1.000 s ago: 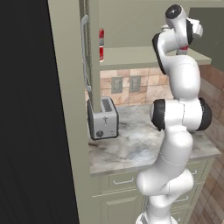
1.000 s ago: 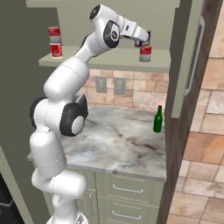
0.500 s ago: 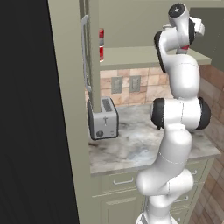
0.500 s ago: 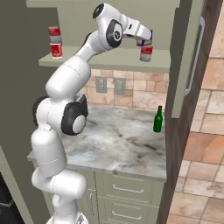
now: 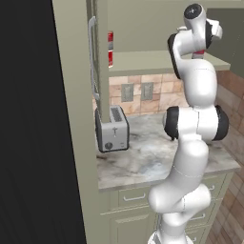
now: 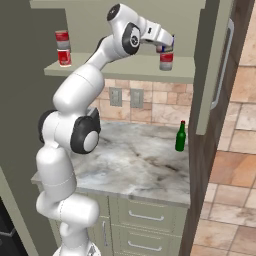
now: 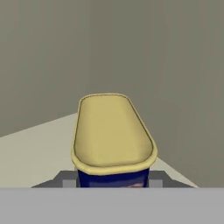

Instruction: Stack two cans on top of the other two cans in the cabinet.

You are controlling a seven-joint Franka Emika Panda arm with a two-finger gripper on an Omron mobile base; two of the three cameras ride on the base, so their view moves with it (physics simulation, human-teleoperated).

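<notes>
Over the cabinet shelf's (image 6: 125, 70) right end, the gripper (image 6: 165, 46) is clamped on the squat dark blue tin (image 7: 113, 177). Its oblong lid is pale yellow with a raised rim. It hangs just above a red-topped grey can (image 6: 166, 61).

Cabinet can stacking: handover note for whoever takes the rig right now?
Gripper: shut on the squat dark blue tin with the yellow lid, held just above the red-topped grey can at the right of the beige cabinet shelf.
Done: one small can sits on the red can with a white band at the shelf's left.
Left: set the tin on the grey can and release; whether it already touches cannot be told.
</notes>
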